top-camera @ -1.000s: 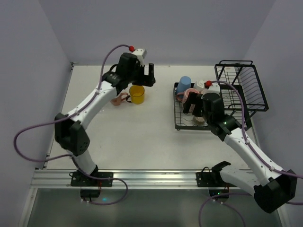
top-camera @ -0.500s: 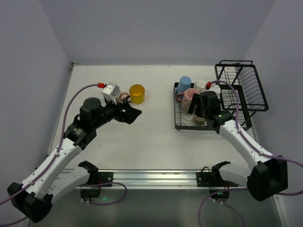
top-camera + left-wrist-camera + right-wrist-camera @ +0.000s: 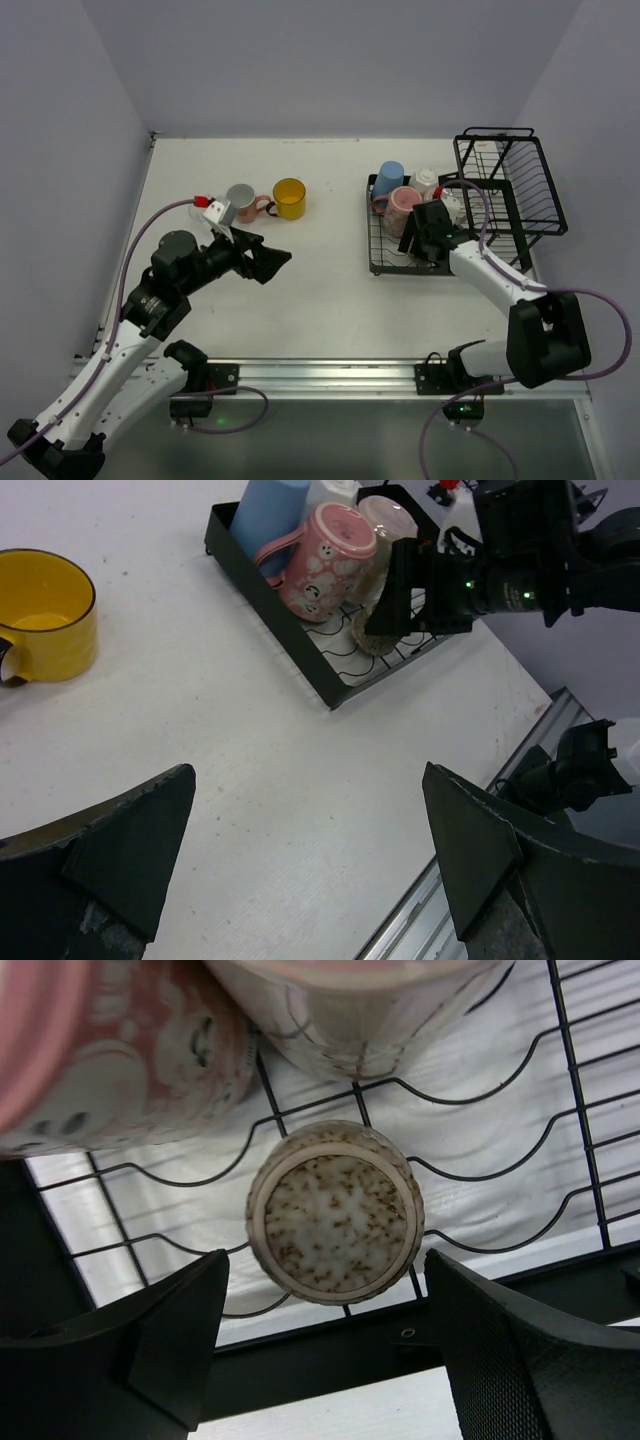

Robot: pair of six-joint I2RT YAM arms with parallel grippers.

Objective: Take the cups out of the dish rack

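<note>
The black wire dish rack has a flat tray (image 3: 374, 262) and a taller basket (image 3: 512, 188) on the right. On the tray stand a blue cup (image 3: 390, 176), a pink mug (image 3: 403, 203) and a white cup (image 3: 426, 180). My right gripper (image 3: 413, 232) is open over the tray's near edge, and its jaws (image 3: 328, 1260) stand either side of an upturned speckled beige cup (image 3: 335, 1210) without touching it. My left gripper (image 3: 272, 262) is open and empty above bare table (image 3: 308, 780). A yellow mug (image 3: 289, 198) and a grey-pink mug (image 3: 241, 200) stand on the table.
In the left wrist view the yellow mug (image 3: 40, 615) is at far left, and the rack's rim (image 3: 270, 630) with the pink mug (image 3: 320, 555) is ahead. In the right wrist view the pink mug (image 3: 110, 1050) and another cup (image 3: 370, 1010) crowd the speckled cup. Walls enclose the table.
My left arm has drawn back from the yellow mug to the near left, uncovering the grey-pink mug. My right gripper has shifted a little nearer over the speckled cup.
</note>
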